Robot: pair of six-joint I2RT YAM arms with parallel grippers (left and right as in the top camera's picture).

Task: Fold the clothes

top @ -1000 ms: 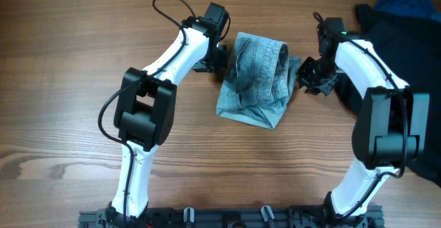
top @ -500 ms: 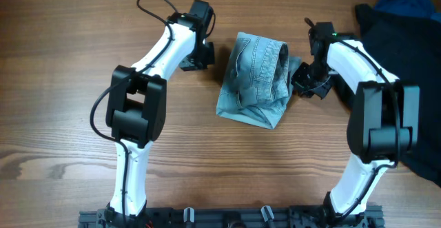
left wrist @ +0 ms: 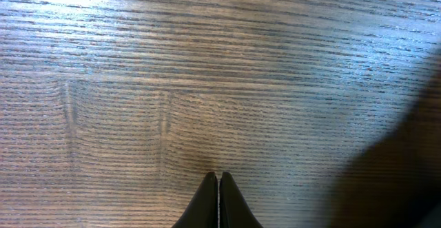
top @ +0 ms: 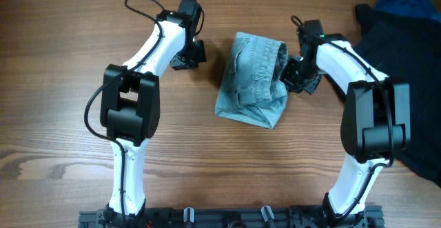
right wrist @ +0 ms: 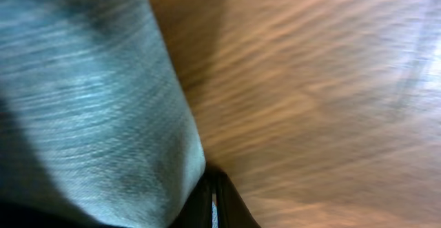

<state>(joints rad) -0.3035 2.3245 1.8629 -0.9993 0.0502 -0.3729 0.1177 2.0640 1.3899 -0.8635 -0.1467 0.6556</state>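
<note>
While the wooden tabletop [top: 55, 131] carries a black garment [top: 420, 69] at its right edge, the clothes [top: 251, 83] lie mid-table as a folded denim bundle. The right gripper [top: 292, 76], jaws narrow against the denim's right edge, could drag the bundle and undo its fold; blur hides any pinch. The left gripper [left wrist: 218, 187] is closed and empty over bare wood. Since a second ago it has backed off leftward, while the right has moved in.
</note>
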